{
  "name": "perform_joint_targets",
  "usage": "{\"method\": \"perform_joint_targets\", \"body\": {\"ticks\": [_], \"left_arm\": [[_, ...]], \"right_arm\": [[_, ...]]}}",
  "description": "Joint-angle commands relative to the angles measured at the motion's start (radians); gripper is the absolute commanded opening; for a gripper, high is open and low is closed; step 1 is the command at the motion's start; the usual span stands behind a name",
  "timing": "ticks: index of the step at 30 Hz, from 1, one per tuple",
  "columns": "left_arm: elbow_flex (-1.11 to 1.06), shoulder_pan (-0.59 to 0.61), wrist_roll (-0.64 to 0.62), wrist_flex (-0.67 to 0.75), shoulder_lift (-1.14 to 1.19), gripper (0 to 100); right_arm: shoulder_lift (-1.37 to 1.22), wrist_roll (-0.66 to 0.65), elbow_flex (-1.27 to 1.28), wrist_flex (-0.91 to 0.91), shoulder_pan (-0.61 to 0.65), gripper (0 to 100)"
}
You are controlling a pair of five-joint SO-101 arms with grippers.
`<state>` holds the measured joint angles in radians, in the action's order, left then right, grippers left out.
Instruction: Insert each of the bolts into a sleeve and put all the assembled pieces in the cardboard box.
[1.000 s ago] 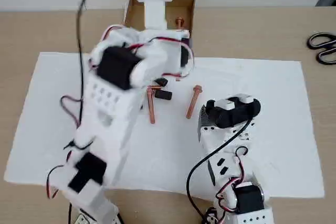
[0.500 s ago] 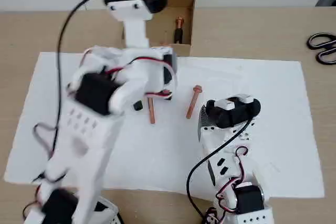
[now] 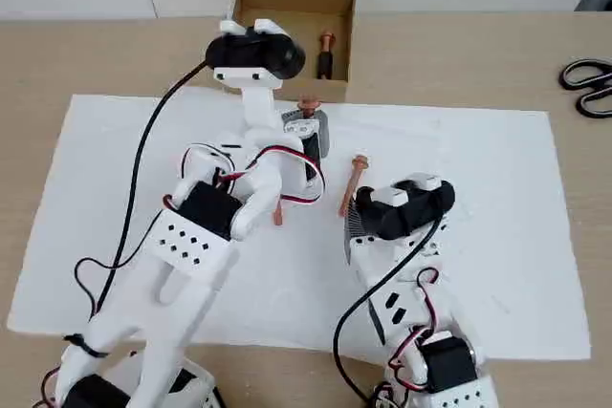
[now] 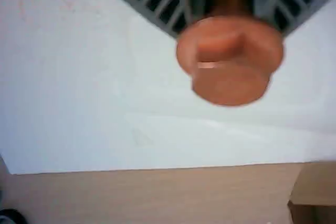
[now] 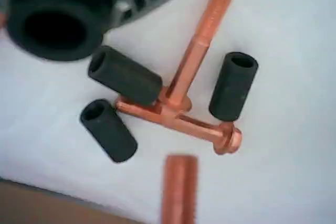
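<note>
We note left gripper (image 3: 308, 127) clamped on a bolt (image 4: 229, 59), right gripper (image 3: 359, 220) holding a sleeve (image 5: 55, 30); we should line up axes before pushing.

High cam: fixed, overhead, looks down over desk (image 3: 459, 64) toward far edge. L wrist cam: v. close above white sheet (image 4: 79, 77). R wrist: close above sheet. L + high share cardboard box (image 3: 282, 18).

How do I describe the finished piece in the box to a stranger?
Find the cardboard box at the far edge of the table. Inside, by the wall toward the scissors, lies the assembled piece: a copper bolt in a black sleeve, unlike the bare bolt on the white paper.
</note>
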<state>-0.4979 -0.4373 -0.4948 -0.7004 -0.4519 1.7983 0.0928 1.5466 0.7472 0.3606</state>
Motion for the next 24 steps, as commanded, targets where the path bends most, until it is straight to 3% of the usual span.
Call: {"method": "perform_joint_targets", "body": {"ticks": [1,7,24], "left_arm": [[0.005,-0.040,0.005,0.044,-0.055,1],[0.005,-0.123,0.006,0.044,-0.054,1],[-0.058,-0.176,0.006,0.035,-0.048,1]], "right_arm": [[0.015,0.015,0.012,-0.022,0.002,0.4],[0.015,0.063,0.046,-0.028,0.039,0.4],[0.015,0.063,0.044,-0.028,0.045,0.4]]}}
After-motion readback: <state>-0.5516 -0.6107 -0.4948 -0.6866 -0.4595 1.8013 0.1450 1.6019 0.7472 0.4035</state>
